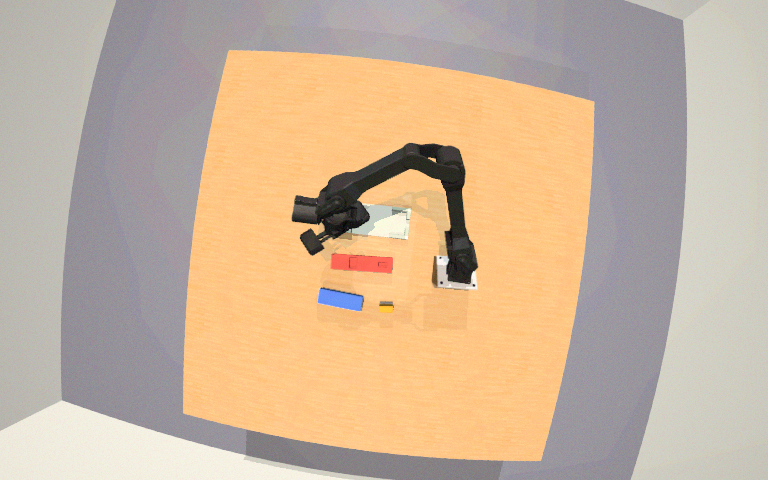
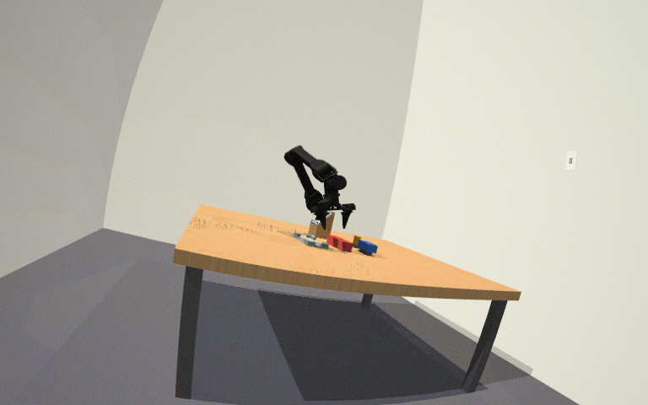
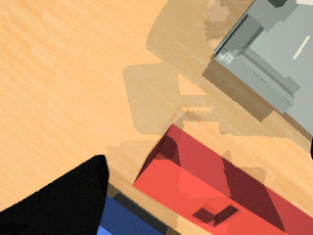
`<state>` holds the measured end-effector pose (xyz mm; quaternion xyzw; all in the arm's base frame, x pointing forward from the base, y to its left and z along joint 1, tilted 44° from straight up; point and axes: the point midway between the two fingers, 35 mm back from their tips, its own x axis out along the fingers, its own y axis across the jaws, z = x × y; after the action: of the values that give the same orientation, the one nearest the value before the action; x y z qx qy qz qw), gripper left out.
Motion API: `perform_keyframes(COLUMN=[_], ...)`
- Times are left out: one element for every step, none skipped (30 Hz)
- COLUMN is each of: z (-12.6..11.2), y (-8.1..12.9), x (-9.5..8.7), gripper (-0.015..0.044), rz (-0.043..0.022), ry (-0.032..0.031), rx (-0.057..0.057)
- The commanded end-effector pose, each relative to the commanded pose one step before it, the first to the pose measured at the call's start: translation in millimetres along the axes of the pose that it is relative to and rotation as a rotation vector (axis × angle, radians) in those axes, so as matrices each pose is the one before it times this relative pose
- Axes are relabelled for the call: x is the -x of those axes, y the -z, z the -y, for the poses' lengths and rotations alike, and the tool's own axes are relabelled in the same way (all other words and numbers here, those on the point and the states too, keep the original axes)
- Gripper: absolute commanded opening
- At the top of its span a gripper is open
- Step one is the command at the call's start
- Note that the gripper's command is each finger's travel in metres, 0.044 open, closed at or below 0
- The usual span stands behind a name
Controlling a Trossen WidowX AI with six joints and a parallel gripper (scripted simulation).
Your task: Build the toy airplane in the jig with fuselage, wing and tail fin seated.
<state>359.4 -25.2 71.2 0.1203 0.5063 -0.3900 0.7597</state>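
Fuselage, the red block with two sockets in its top, is lying flat on the counter, not in the jig yet, so basically nothing's assembled so far. Going big to small: the counter carries everything, then the pale grey jig sits right under and just behind the hand, with its cradle looking unoccupied as far as I can tell. The fuselage sits just ahead of the hand, on the side away from the jig. Past that, farther from the hand, is the blue wing, also flat on the counter, and the little yellow tail fin is beside the wing, off toward the arm's base.

The hand is spread wide with nothing in it, hovering above the parts.

So all three steps are left: fuselage into the cradle, wing tab in, fin tab in, then back off. My guess is the fuselage gets picked first.
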Motion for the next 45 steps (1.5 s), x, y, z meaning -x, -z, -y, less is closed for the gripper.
perform_keyframes(z=[-6.24,-4.89,-5.11,-5.27,-5.32,-4.26,-2.60,-0.88,0.00,0.00,0.00,0.00,0.00,0.00,-0.11,-0.22,-0.02,0.39,0.41,0.16,0.00,0.00,0.00,0.00,0.01,0.06,0.07,0.03,0.00,0.00,-0.01,-0.03,-0.04,-0.05,-0.04,-0.04,-0.03,-0.02,-0.02,-0.01,-0.01,0.00,0.00,0.01,0.02], y=[52.96,12.94,12.05,11.16,10.23,7.39,4.15,1.33,0.00,0.00,0.00,0.00,0.00,0.00,-0.27,-0.62,-0.39,0.43,0.65,0.28,0.00,0.00,0.00,-0.03,-0.05,0.02,0.07,0.04,0.00,0.00,-0.02,-0.06,-0.10,-0.11,-0.10,-0.09,-0.08,-0.07,-0.06,-0.05,-0.04,-0.03,-0.02,-0.01,0.00], x=[5.34,3.17,3.47,3.77,4.03,3.39,2.14,0.73,0.00,0.00,0.00,0.00,0.00,0.00,-3.01,-9.02,-14.90,-14.69,-8.69,-2.87,0.00,0.00,0.00,-1.22,-3.64,-5.43,-3.60,-1.20,0.00,0.00,-0.27,-0.82,-1.36,-1.65,-1.65,-1.64,-1.64,-1.64,-1.64,-1.63,-1.63,-1.63,-1.63,-1.62,-1.62], gripper=[0.0440,0.0440,0.0440,0.0440,0.0440,0.0440,0.0440,0.0440,0.0440,0.0440,0.0440,0.0440,0.0440,0.0440,0.0440,0.0440,0.0440,0.0440,0.0440,0.0440,0.0440,0.0440,0.0440,0.0440,0.0440,0.0440,0.0440,0.0440,0.0440,0.0440,0.0440,0.0440,0.0440,0.0440,0.0440,0.0440,0.0440,0.0440,0.0440,0.0440,0.0440,0.0440,0.0440,0.0440,0.0440], rz=[-0.02582,-0.00184,-0.00024,0.00117,0.00236,0.00254,0.00176,0.00062,0.00000,0.00000,0.00000,0.00000,0.00000,0.00000,0.00011,0.00029,0.00031,0.00005,-0.00012,-0.00007,0.00000,0.00000,0.00000,0.00002,0.00004,0.00003,0.00000,-0.00001,0.00000,0.00000,0.00001,0.00002,0.00003,0.00004,0.00004,0.00004,0.00003,0.00003,0.00003,0.00003,0.00002,0.00002,0.00002,0.00001,0.00001], ry=[0.11265,0.03303,0.03431,0.03576,0.03711,0.03034,0.01874,0.00634,0.00000,0.00000,0.00000,0.00000,0.00000,0.00000,-0.00023,-0.00037,0.00024,0.00122,0.00119,0.00047,0.00000,0.00000,0.00000,0.00002,0.00011,0.00029,0.00027,0.00010,0.00000,0.00000,-0.00002,-0.00005,-0.00008,-0.00008,-0.00007,-0.00005,-0.00004,-0.00003,-0.00001,0.00000,0.00002,0.00003,0.00005,0.00006,0.00007], rx=[0.3472,0.1035,0.1036,0.1035,0.1027,0.0804,0.0481,0.0160,0.0000,0.0000,0.0000,0.0000,0.0000,0.0000,-0.0001,-0.0001,-0.0001,-0.0002,-0.0002,-0.0001,0.0000,0.0000,0.0000,0.0000,0.0000,0.0000,0.0000,0.0000,0.0000,0.0000,0.0000,0.0000,0.0000,0.0000,0.0000,0.0000,0.0000,0.0000,0.0000,0.0000,0.0000,0.0000,0.0000,0.0000,0.0000])
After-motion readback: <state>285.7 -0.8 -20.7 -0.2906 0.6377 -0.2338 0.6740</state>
